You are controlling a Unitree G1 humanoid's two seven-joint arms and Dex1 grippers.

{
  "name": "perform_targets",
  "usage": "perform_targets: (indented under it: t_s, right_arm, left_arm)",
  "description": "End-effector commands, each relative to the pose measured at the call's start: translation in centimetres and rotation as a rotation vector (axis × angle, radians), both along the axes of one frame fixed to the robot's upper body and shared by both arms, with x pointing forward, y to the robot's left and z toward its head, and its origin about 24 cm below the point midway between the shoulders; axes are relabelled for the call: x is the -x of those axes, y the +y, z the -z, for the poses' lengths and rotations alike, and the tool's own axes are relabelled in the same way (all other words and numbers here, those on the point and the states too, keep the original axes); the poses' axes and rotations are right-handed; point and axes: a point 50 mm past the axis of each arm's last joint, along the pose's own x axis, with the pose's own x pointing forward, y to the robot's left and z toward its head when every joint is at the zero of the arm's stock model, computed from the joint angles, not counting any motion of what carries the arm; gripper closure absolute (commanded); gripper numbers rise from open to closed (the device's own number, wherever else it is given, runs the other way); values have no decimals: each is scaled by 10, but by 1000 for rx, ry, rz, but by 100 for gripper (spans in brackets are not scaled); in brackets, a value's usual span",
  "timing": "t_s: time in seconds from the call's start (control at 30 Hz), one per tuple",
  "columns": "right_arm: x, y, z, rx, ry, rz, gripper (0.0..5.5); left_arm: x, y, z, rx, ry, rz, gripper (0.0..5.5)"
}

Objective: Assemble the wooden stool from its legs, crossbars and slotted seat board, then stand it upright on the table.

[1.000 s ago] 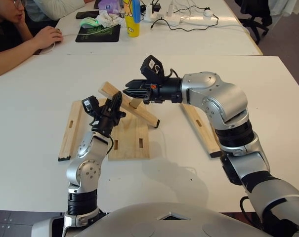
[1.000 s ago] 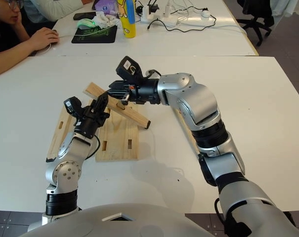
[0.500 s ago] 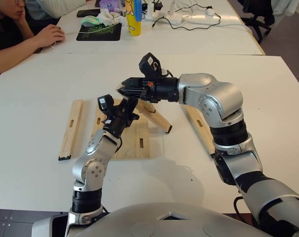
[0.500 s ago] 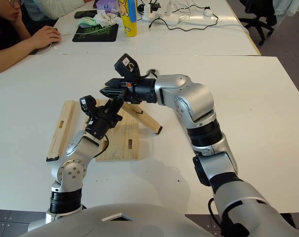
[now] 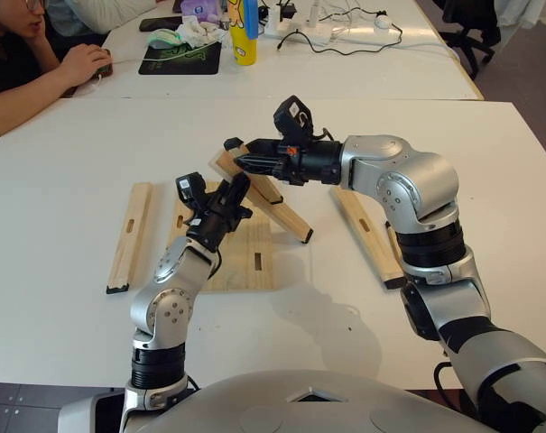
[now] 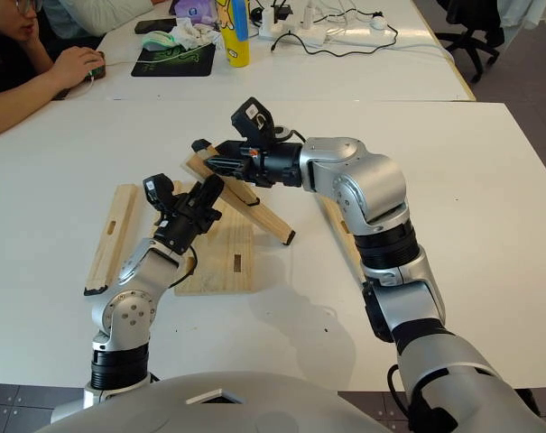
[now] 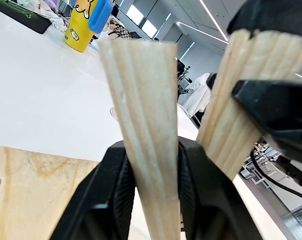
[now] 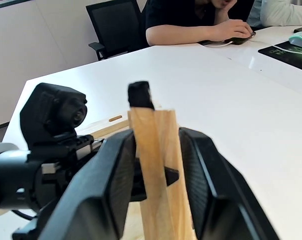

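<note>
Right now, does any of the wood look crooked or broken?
Nothing looks broken. One leg is tilted over the seat board, with its far end held up off the table by the right gripper.

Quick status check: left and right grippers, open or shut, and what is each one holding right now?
Left gripper: shut on a wooden bar.
Right gripper: shut on the black-capped wooden leg.

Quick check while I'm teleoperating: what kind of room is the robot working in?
Most likely an office or lab workroom: plain white desks, an office chair behind them, and a mouse pad and power strip with cables on the far desk.
</note>
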Motion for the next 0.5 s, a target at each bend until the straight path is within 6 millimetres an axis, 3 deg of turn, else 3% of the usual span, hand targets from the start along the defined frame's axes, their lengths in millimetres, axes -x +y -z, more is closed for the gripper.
perform_targets:
  t_s: [0.03,0.17,0.37,0.5]
  right_arm:
    - [1,2,-9,-16,-13,-7,457]
    - [3,3,-11,-20,-5,-24,507]
    - [3,2,-18,-47,-8,-24,507]
    - [-9,-12,-41,-191,-76,75,507]
  left_arm:
    - [2,3,6,-32,37,-13,444]
    - [3,3,6,-31,38,-13,444]
    - [3,3,7,-32,39,-15,444]
    - [1,6,5,40,47,-45,444]
